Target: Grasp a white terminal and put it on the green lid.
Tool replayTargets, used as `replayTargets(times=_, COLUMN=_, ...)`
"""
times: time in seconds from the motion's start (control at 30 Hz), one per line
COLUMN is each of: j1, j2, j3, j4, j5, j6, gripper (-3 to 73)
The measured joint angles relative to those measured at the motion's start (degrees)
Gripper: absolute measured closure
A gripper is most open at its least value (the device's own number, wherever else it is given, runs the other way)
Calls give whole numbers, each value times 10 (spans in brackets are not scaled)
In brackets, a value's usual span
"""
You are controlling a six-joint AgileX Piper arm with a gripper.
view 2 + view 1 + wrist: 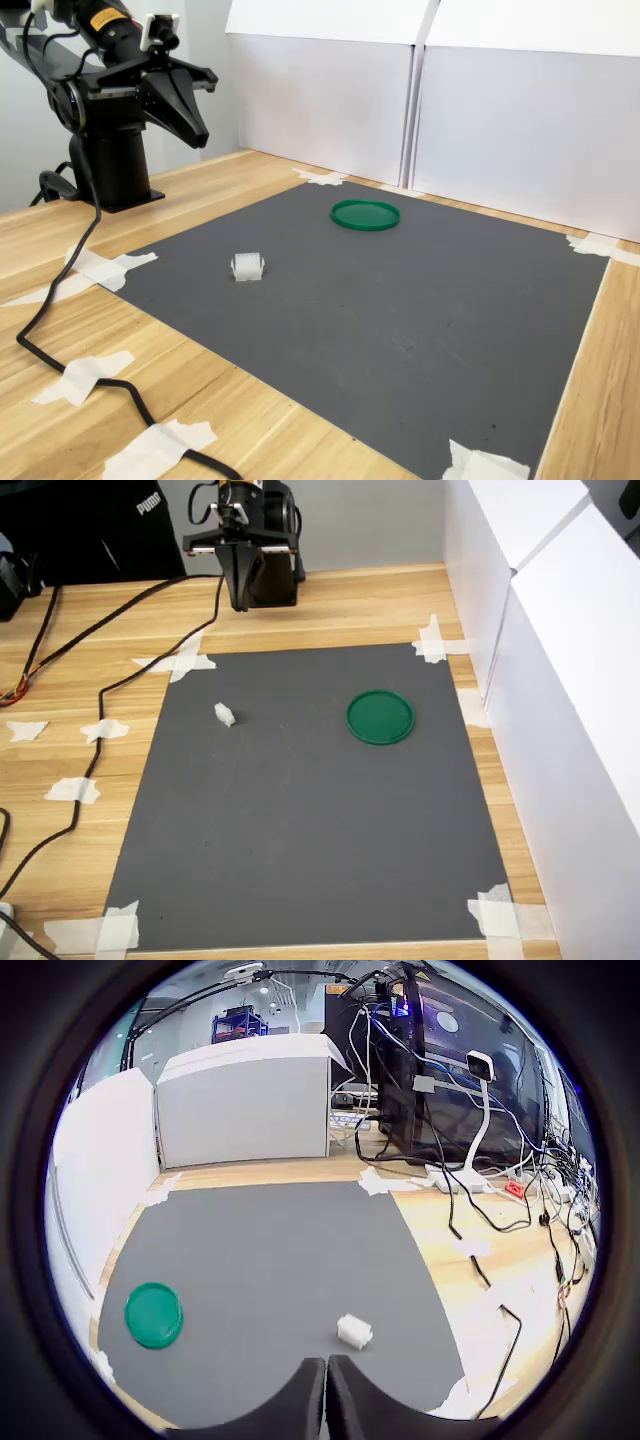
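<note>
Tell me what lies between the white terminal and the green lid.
Nothing: in the first exterior view only bare grey mat runs from the white terminal to the green lid. The second exterior view shows the same.

One legible marking is present. In the first exterior view, the brand word "PUMA" appears in white capital letters on a black fabric item (100, 525) lying behind the wooden table at the first exterior view's upper left.

A yellow label (100, 17) is fixed to the arm's upper link in the second exterior view; it carries dark print too small to read. A similar yellow label (243, 485) shows at the top of the arm in the first exterior view, also unreadable.

No text is legible in the wrist view.
</note>
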Motion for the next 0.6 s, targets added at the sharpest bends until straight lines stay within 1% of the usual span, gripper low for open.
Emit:
replayTargets(times=0.1, j1=0, j2=51, j3=-49, j4=0, j5=2, j6=0, gripper=711)
replayTargets(times=0.2, j1=0, j2=99, j3=-98, j4=-8, j5=32, j6=-6, gripper=711)
replayTargets(times=0.3, j1=0, j2=151, j3=-146, j4=-22, j5=82, j6=-12, gripper=711)
replayTargets(times=0.43, j1=0, j2=215, j3=-204, j4=-36, j5=171, j6=-21, gripper=711)
replayTargets(times=0.6, j1=0, j2=270, j3=-241, j4=-42, j5=254, j6=-32, gripper=711)
